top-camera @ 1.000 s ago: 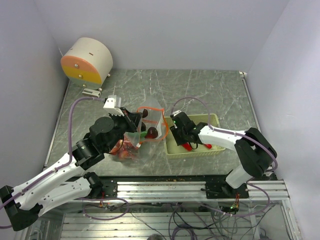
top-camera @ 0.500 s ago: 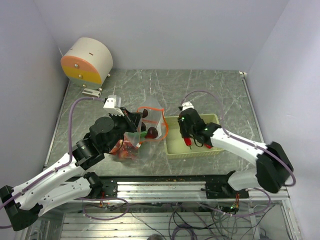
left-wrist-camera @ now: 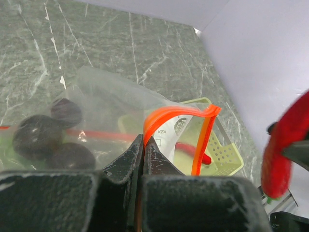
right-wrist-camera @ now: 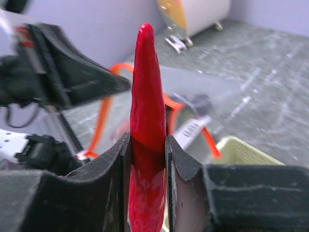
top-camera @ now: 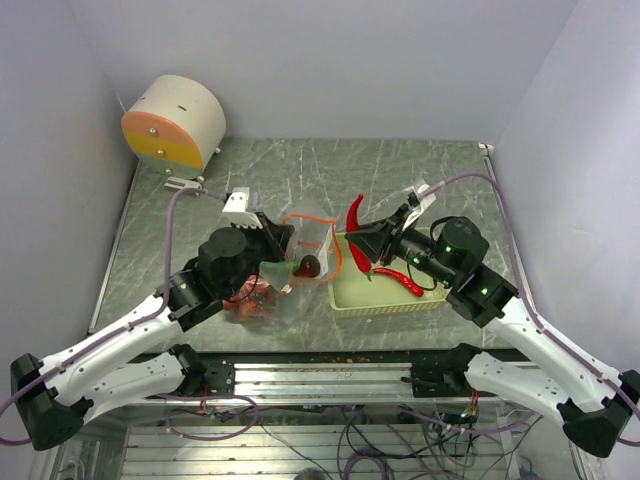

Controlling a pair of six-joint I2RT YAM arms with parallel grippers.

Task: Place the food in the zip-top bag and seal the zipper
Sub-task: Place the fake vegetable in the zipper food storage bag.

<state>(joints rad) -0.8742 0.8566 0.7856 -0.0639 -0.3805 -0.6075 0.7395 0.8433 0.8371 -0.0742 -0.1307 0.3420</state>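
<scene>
The clear zip-top bag (top-camera: 300,262) lies at the table's middle with its orange-red zipper (top-camera: 331,250) mouth held open toward the basket. My left gripper (top-camera: 282,243) is shut on the zipper strip (left-wrist-camera: 166,116) and holds the mouth up. Dark purple pieces (left-wrist-camera: 41,137) and red fruit (top-camera: 250,297) lie inside the bag. My right gripper (top-camera: 366,240) is shut on a red chili pepper (top-camera: 354,222), lifted above the basket's left end, just right of the bag mouth. In the right wrist view the chili (right-wrist-camera: 147,111) stands upright between the fingers. A second chili (top-camera: 400,280) lies in the basket.
The pale green basket (top-camera: 432,303) sits right of the bag, under my right arm. A round white and orange device (top-camera: 172,122) stands at the back left corner. The table's front edge rail (top-camera: 330,372) runs below.
My right gripper has lifted a red chili out of the basket and turned toward the bag mouth. My left gripper still holds the zipper, shifted slightly right.
</scene>
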